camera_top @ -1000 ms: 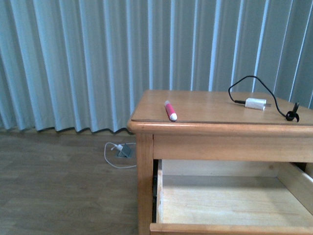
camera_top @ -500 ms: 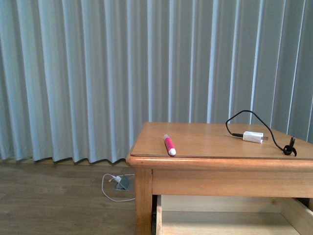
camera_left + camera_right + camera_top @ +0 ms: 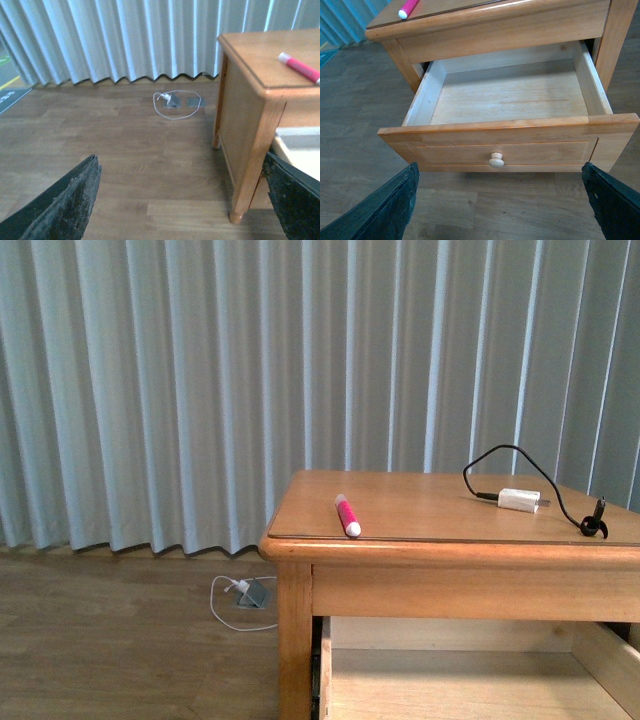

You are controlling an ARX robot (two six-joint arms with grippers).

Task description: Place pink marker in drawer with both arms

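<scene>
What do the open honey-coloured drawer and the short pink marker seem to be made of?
Honey-coloured drawer: apparently varnished wood, grain visible, slight sheen; paler, matte inside. Short pink marker: probably smooth plastic, judging by its uniform bright colour and white end.

Drawer (image 3: 545, 150): wood, glossy varnished front, matt inside.

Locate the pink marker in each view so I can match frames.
Front: short bright pink marker with white cap lies on the honey-coloured wooden nightstand top, near its front-left corner.
Left wrist: marker on the same top, partly cut by the frame.
Right wrist: only its white-capped end shows, above the open drawer.
Shared landmark: that nightstand corner.
</scene>
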